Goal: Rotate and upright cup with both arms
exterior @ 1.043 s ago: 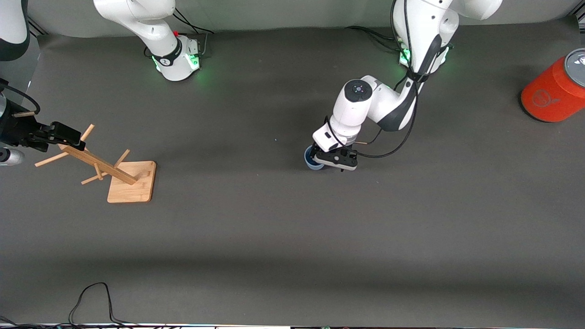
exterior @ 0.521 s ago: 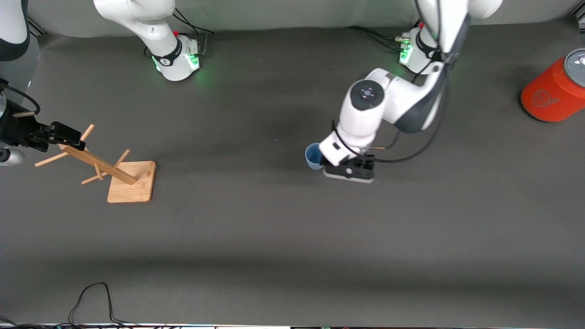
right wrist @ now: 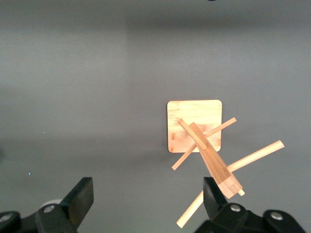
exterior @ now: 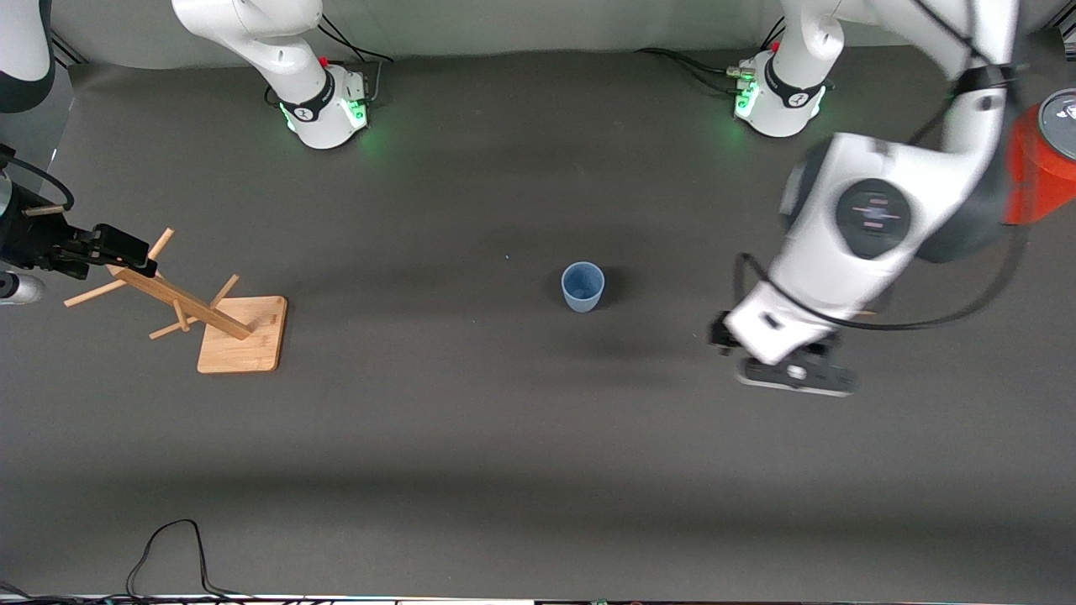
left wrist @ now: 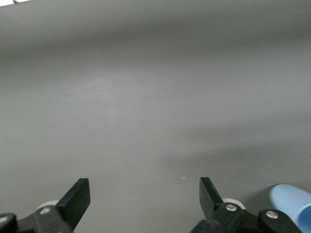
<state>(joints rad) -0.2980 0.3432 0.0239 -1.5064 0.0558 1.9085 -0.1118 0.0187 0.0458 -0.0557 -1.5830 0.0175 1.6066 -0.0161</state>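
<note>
The pale-blue cup [exterior: 582, 286] stands upright on the dark table, rim up, near the middle. It shows at the edge of the left wrist view [left wrist: 291, 201]. My left gripper [exterior: 793, 371] is open and empty, up over bare table between the cup and the left arm's end. In its wrist view [left wrist: 144, 191] only table lies between the fingers. My right gripper [exterior: 118, 248] is open and empty over the wooden peg rack [exterior: 239, 332] at the right arm's end. In the right wrist view [right wrist: 148, 191] a peg runs close by one finger [right wrist: 214, 194].
A large orange cylinder with a grey lid [exterior: 1046, 164] stands at the left arm's end, partly hidden by the left arm. The peg rack [right wrist: 194, 126] has a square wooden base and several pegs. A black cable [exterior: 168, 550] lies at the table's near edge.
My left gripper let go of the cup, rose and swung away toward the left arm's end. The cup stays upright where it stood. The right arm has not moved.
</note>
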